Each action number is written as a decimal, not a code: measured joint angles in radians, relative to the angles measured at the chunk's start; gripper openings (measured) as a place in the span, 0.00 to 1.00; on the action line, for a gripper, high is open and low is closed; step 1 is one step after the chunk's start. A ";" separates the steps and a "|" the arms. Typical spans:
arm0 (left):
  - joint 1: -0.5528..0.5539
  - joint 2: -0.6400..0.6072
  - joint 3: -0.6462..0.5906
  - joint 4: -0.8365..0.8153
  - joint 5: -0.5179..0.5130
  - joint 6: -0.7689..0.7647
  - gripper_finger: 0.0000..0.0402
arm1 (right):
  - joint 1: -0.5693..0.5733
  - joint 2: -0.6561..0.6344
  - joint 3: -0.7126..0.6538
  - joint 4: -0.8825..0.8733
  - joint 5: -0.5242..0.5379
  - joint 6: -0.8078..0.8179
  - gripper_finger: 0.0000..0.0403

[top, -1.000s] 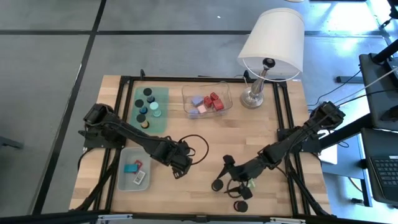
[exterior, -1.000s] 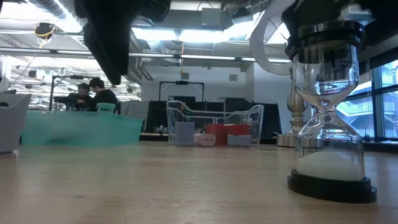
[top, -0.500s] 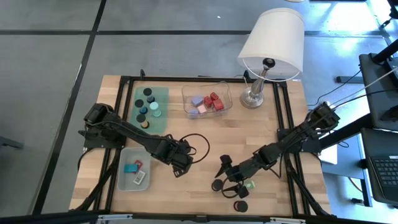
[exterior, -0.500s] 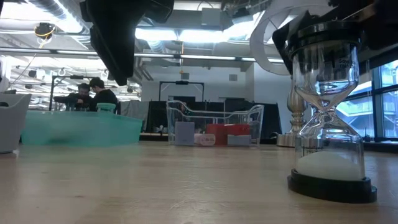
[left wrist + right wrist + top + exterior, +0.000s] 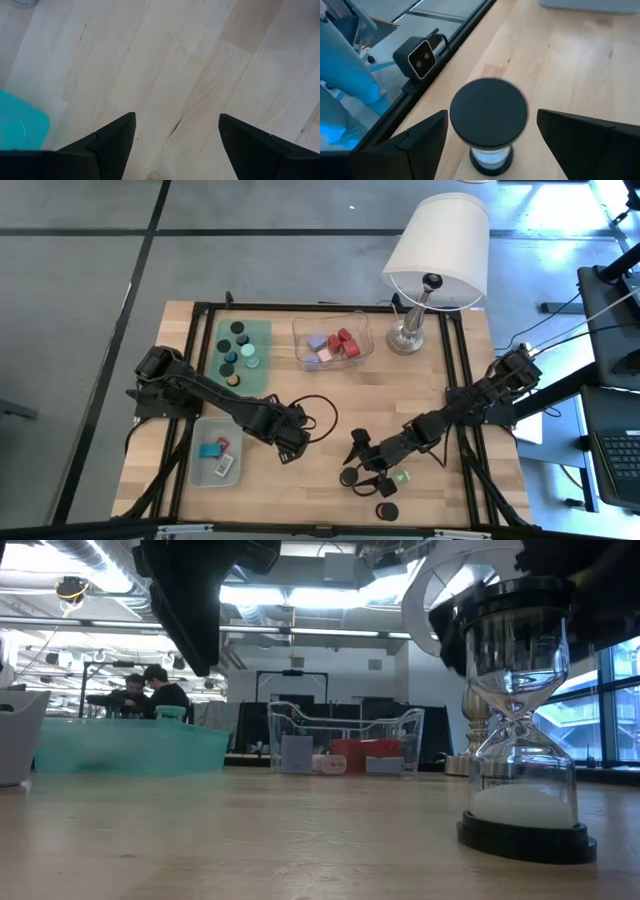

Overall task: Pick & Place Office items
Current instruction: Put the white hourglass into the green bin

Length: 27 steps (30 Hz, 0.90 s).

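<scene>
While the left gripper (image 5: 291, 448) waits open over bare worktop (image 5: 330, 405), the right gripper (image 5: 362, 467) straddles an hourglass (image 5: 489, 125) near the front edge, fingers spread, seemingly not yet gripping. Next: close and lift. Counted: roughly four hourglasses (image 5: 238, 348) on the green mat, two near the front edge.

place: lab/workshop | evidence: exposed ceiling ducts (image 5: 300, 615), equipment racks (image 5: 290, 700), people at bench (image 5: 150, 690)
</scene>
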<state>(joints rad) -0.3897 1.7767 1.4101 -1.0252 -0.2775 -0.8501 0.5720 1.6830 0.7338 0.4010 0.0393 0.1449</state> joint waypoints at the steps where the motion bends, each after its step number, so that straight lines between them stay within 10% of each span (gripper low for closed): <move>1: 0.000 0.000 0.000 0.000 0.000 0.000 0.70 | 0.000 0.013 0.000 0.011 -0.006 0.011 0.77; 27: 0.010 0.000 0.000 0.008 -0.107 0.043 0.70 | -0.009 0.022 0.000 0.091 0.057 0.221 0.53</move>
<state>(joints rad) -0.3797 1.7767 1.4102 -1.0168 -0.3842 -0.8069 0.5632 1.7052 0.7338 0.4923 0.0966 0.3657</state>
